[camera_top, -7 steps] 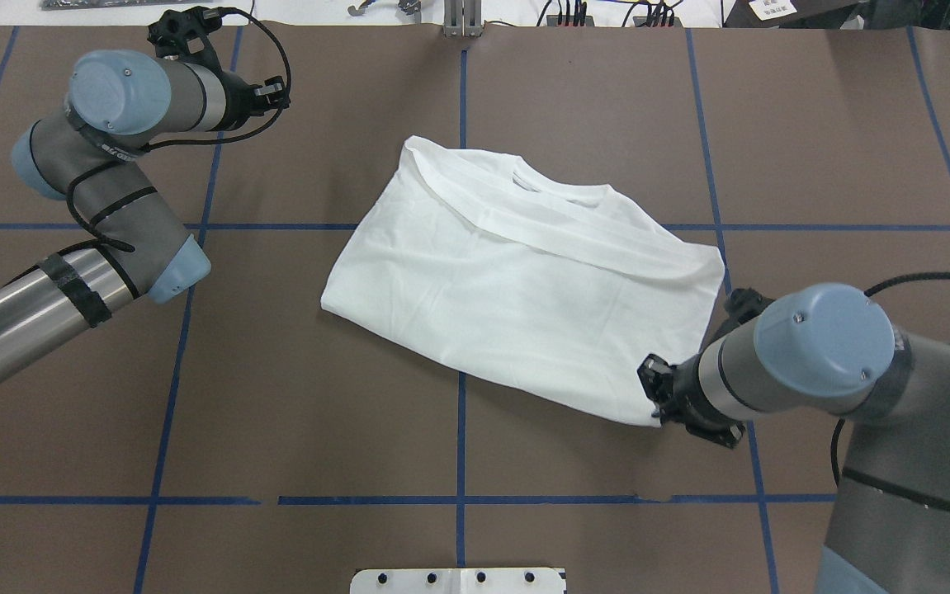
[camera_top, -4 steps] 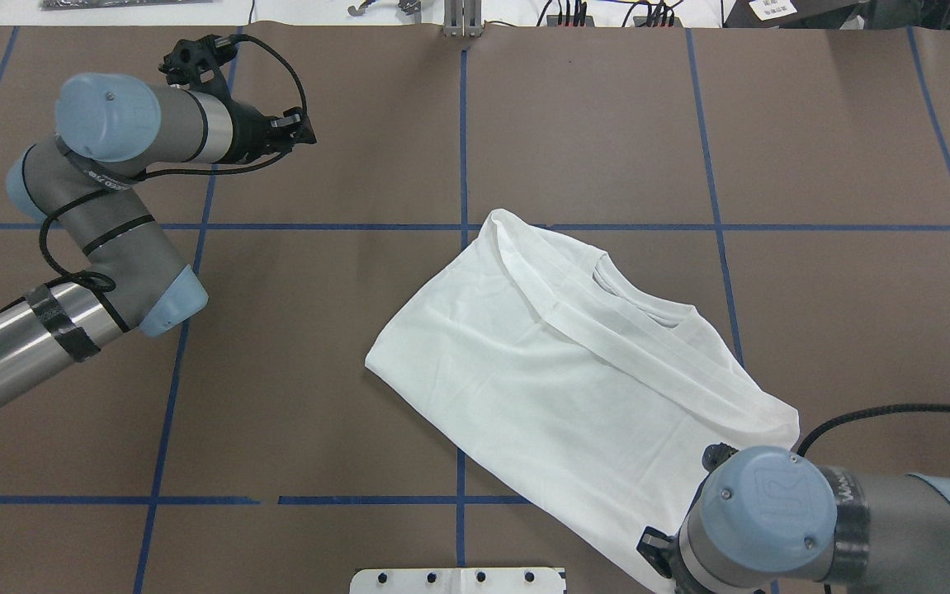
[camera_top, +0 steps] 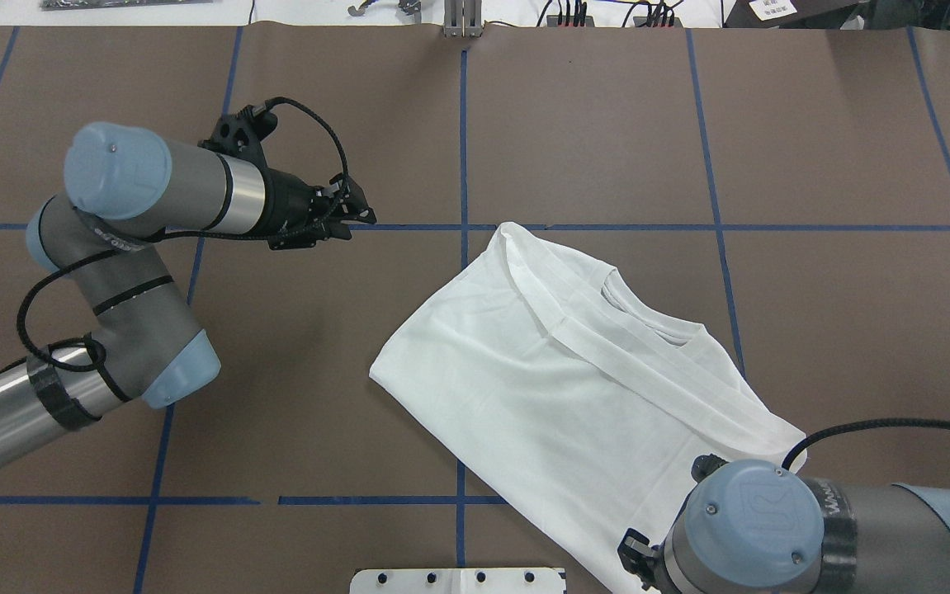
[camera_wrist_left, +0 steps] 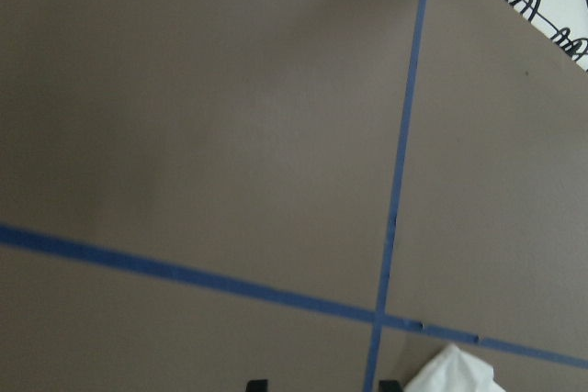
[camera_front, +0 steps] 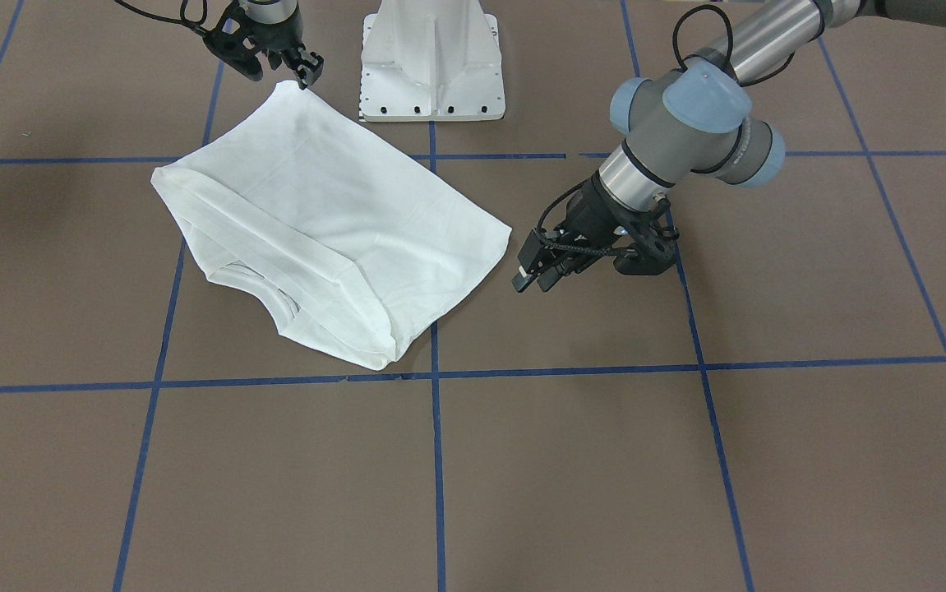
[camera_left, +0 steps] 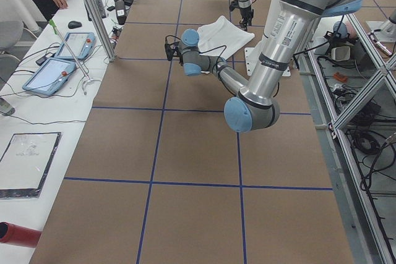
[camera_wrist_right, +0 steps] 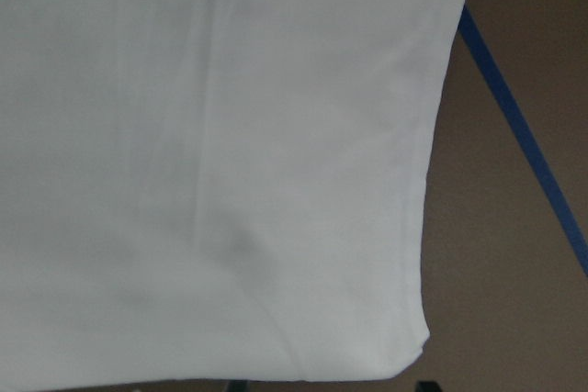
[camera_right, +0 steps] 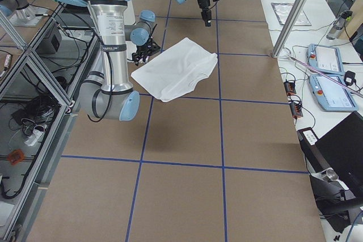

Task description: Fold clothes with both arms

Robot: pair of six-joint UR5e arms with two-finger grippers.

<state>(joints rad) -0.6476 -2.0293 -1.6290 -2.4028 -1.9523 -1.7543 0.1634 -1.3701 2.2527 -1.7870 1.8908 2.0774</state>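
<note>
The white T-shirt (camera_top: 574, 388) lies folded and slanted on the brown table, right of the middle, collar (camera_top: 648, 318) towards the far right; no printed text shows. It also shows in the front view (camera_front: 325, 214). My right gripper (camera_front: 306, 72) is at the shirt's near-right corner, largely hidden under its wrist in the overhead view (camera_top: 638, 565). In the right wrist view the shirt corner (camera_wrist_right: 404, 346) lies just ahead of fingertips that stand apart. My left gripper (camera_top: 363, 216) is open and empty above bare table, left of the shirt (camera_wrist_left: 450, 369).
The white pedestal base (camera_front: 431, 57) stands at the near edge, close to the shirt's near corner. Blue tape lines (camera_top: 462, 124) grid the table. A side bench with tablets (camera_left: 62, 60) and metal posts (camera_right: 295, 9) runs along the far edge.
The right gripper pulled the shirt towards the robot and to the right, then the shirt came to rest. The left arm swung in from the far left towards the shirt.
</note>
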